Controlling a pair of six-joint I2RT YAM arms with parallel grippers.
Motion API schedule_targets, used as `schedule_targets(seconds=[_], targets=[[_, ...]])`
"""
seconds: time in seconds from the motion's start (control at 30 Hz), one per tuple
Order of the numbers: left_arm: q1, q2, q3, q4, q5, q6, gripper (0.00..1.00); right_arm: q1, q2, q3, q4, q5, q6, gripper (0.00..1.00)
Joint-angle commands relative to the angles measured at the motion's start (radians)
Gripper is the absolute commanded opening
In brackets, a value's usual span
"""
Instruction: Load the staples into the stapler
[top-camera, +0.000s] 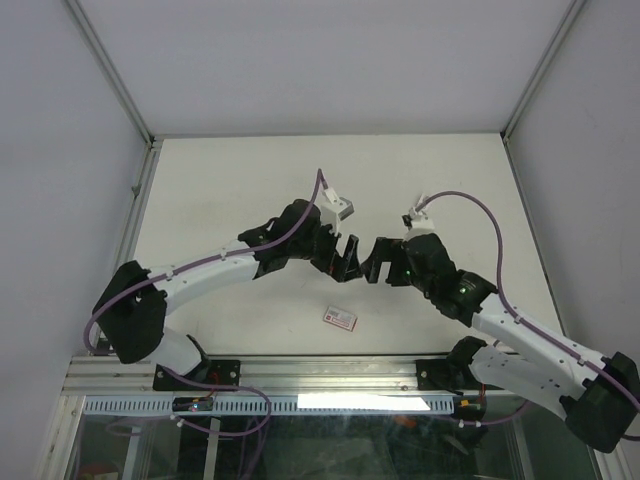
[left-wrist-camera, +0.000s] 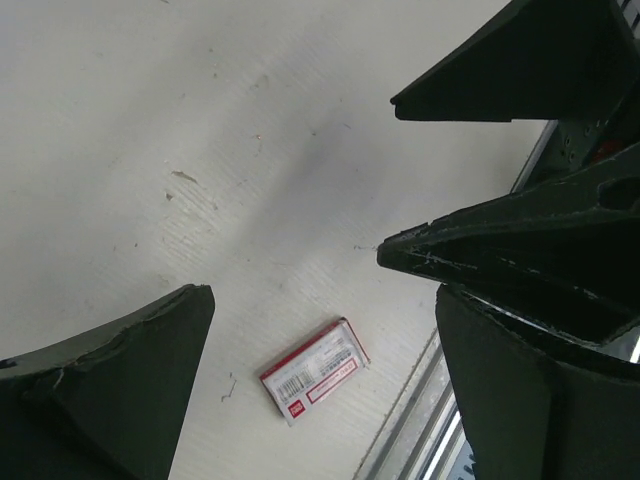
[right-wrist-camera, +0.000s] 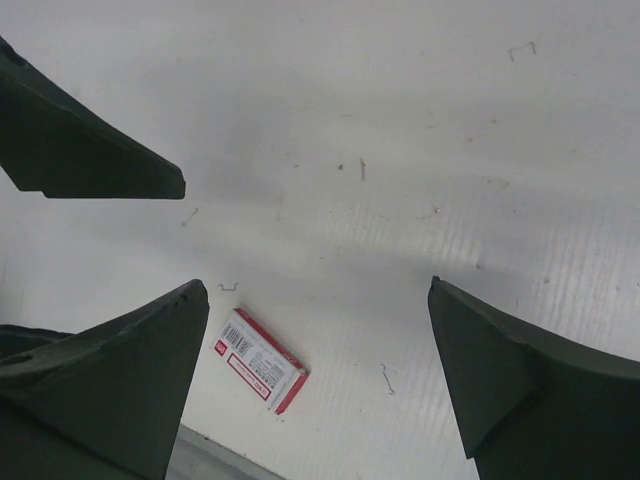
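white-and-red box of staples (top-camera: 340, 318) lies on the table (top-camera: 200, 200), looks shut, about 6 o'clock from my grippers in the top view. left gripper (top-camera: 347, 258) and right gripper (top-camera: 378, 262) both gape wide, gripping nothing, tips nearly meeting. so nothing's loaded yet i reckon, and i can't spot a stapler anywhere. right wrist cam shows loose bent staples (right-wrist-camera: 228, 287) that the top view misses.
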Motion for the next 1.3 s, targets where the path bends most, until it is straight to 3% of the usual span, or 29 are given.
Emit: schedule_targets(seconds=[0.0, 0.17, 0.4, 0.6, 0.97, 1.27], targets=[[0.009, 0.106, 0.075, 0.080, 0.165, 0.058, 0.99, -0.002, 0.049, 0.098, 0.052, -0.006, 0.006, 0.96], [0.008, 0.054, 0.025, 0.003, 0.198, 0.145, 0.99, -0.002, 0.035, 0.097, 0.073, -0.049, 0.003, 0.96], [-0.026, -0.102, -0.123, -0.051, 0.047, 0.261, 0.99, -0.002, -0.053, 0.016, 0.066, -0.064, -0.003, 0.97], [-0.092, -0.081, -0.144, -0.077, -0.024, 0.394, 0.99, -0.002, -0.062, 0.041, -0.002, -0.098, -0.075, 0.97], [-0.121, 0.028, -0.160, 0.022, 0.132, 0.441, 0.94, -0.002, -0.144, 0.027, -0.024, -0.152, -0.088, 0.97], [-0.166, 0.069, -0.180, 0.102, 0.115, 0.437, 0.95, -0.002, -0.226, 0.000, -0.104, 0.019, -0.007, 0.96]])
